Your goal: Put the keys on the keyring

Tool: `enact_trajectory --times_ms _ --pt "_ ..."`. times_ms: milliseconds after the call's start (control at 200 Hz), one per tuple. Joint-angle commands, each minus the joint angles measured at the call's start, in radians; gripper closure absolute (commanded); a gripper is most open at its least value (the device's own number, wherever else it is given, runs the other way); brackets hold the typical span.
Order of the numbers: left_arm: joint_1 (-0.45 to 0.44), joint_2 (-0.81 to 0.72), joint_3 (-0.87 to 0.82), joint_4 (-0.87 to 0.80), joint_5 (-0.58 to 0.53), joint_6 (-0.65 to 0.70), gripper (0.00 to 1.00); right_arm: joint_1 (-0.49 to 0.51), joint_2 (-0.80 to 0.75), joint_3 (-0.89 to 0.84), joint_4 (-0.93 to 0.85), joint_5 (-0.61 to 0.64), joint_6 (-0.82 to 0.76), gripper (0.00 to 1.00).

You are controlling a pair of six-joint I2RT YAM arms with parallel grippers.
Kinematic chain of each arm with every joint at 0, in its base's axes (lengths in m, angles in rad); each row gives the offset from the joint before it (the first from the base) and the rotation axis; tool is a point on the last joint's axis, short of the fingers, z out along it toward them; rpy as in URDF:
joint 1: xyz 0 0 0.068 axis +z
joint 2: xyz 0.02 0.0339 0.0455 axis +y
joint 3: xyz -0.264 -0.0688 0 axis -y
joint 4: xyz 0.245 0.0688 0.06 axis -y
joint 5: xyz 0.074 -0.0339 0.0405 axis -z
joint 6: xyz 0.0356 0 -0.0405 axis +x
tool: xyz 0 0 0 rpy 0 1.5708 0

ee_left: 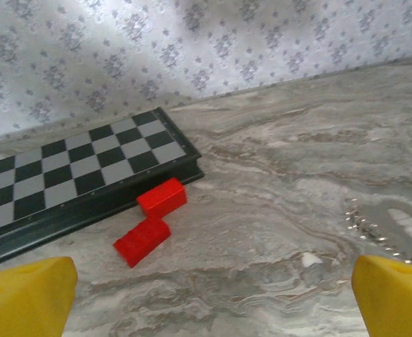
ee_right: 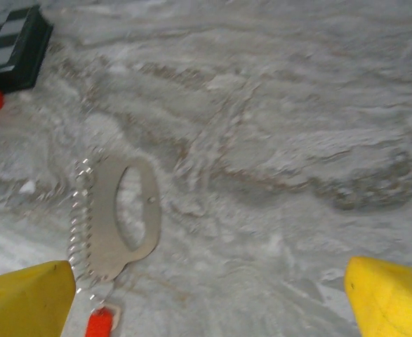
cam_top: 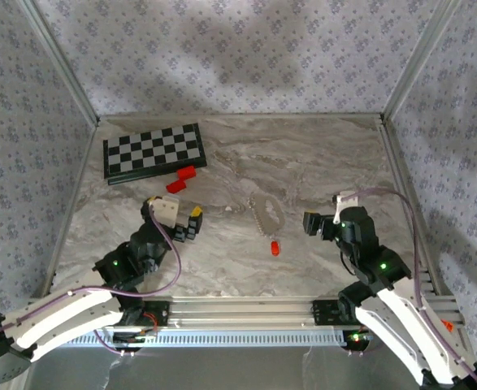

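Fingers on both of your grippers are spread wide and hold nothing. Your left gripper (cam_top: 191,226) is raised well over the left part of the table (cam_top: 327,154). Its yellow fingertips (ee_left: 23,298) sit at the bottom corners of its wrist view, facing the chessboard (ee_left: 72,168) and the two red blocks (ee_left: 162,197) lying just in front of the board. Your right gripper (cam_top: 310,222) is to the right of the keyring (cam_top: 266,213), apart from it. You will find the keyring lying flat mid-table, with small jagged bits along one edge. The key (cam_top: 275,247), a tiny red piece, lies just beside the ring's near end; you cannot tell whether they touch.
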Motion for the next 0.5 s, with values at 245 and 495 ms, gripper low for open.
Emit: enact_trajectory --times_ms 245,495 --pt "0.162 0.084 -0.056 0.047 -0.124 0.013 0.00 -0.034 -0.069 -0.194 0.281 0.158 -0.194 0.00" --pt "0.291 0.093 -0.103 0.131 -0.079 0.077 0.00 -0.068 -0.068 -0.280 0.420 0.217 -0.290 0.00"
